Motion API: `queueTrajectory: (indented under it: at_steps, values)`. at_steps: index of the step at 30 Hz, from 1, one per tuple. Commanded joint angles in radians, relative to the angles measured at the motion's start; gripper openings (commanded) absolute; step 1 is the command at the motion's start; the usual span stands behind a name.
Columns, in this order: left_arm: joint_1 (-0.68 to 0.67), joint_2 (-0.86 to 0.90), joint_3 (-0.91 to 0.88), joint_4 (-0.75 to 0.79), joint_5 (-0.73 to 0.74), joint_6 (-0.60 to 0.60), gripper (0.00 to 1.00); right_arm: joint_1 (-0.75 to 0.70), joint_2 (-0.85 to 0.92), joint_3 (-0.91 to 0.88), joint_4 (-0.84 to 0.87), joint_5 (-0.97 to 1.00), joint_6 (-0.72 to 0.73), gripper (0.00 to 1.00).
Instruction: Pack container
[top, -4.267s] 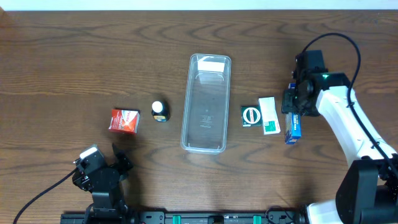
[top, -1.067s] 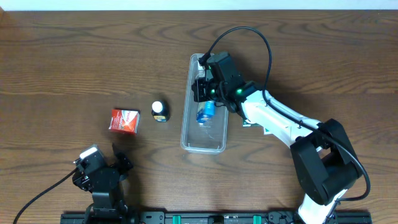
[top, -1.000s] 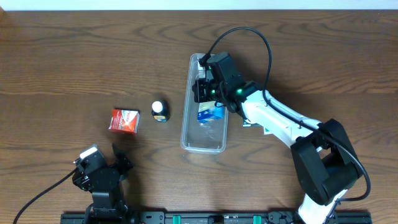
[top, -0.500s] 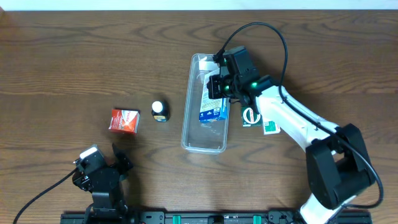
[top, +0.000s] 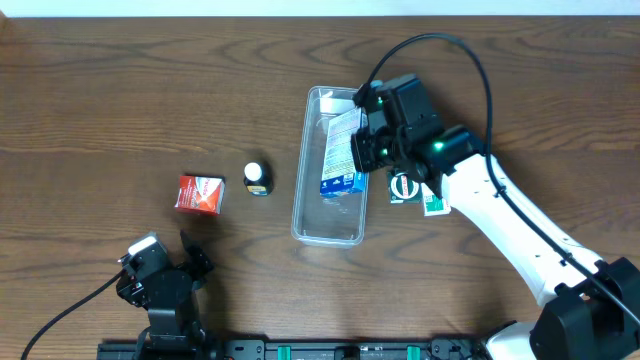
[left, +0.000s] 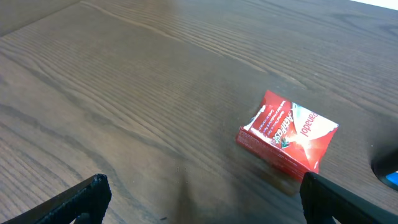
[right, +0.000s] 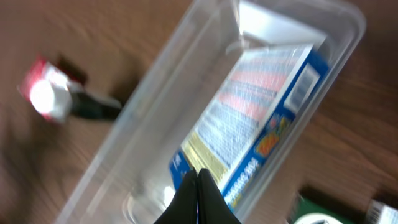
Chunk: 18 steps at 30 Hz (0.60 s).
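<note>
Hand of right arm, pinched closed, above container edge.

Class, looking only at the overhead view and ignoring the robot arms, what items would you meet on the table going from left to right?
red box → small bottle → clear container with the blue box inside it → green box → white box
</note>
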<state>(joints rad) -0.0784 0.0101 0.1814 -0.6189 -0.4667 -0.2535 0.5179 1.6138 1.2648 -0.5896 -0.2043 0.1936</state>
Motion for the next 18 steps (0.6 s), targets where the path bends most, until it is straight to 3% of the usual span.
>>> queueTrajectory:
  at_steps: [1,9,18]
  values:
    - [0.006,-0.003,-0.018,0.0,-0.005,0.013,0.98,0.027,0.004,0.029,-0.043,0.053,-0.151,0.01]
    - [0.006,-0.003,-0.018,0.0,-0.005,0.013,0.98,0.065,0.03,0.225,-0.198,0.126,-0.184,0.01]
    - [0.006,-0.003,-0.018,0.0,-0.005,0.013,0.98,0.072,0.312,0.579,-0.467,0.122,-0.217,0.01]
